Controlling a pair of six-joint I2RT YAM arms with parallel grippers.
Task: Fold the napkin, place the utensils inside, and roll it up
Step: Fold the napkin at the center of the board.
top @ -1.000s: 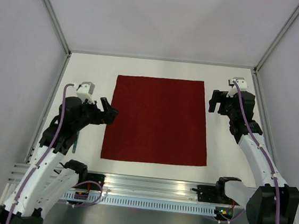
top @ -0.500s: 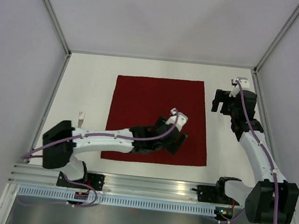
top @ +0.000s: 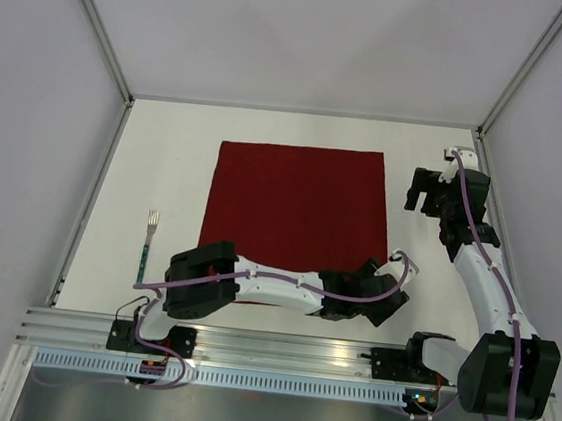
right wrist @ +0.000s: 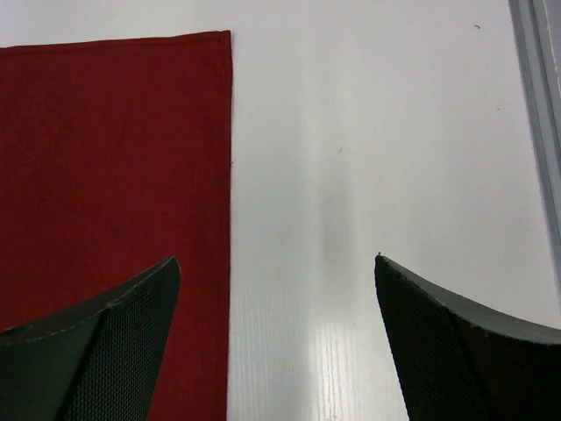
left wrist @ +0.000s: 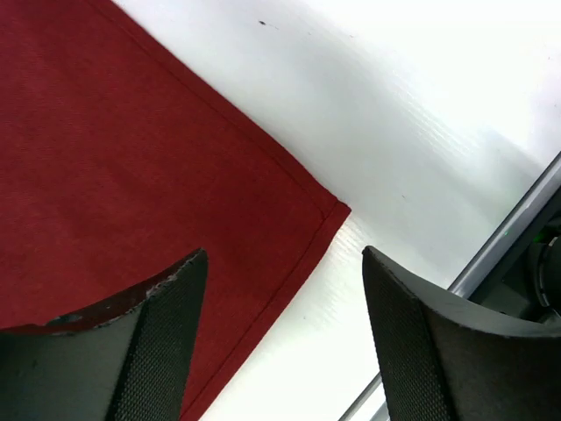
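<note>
Gaping wide, the left fingers frame the napkin's near right corner.

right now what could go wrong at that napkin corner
The left jaws stand open over the napkin at its near right corner; the thin hem lies flat, so they may close on nothing. The left arm stretches along the near edge and could drag the cloth askew.
</note>
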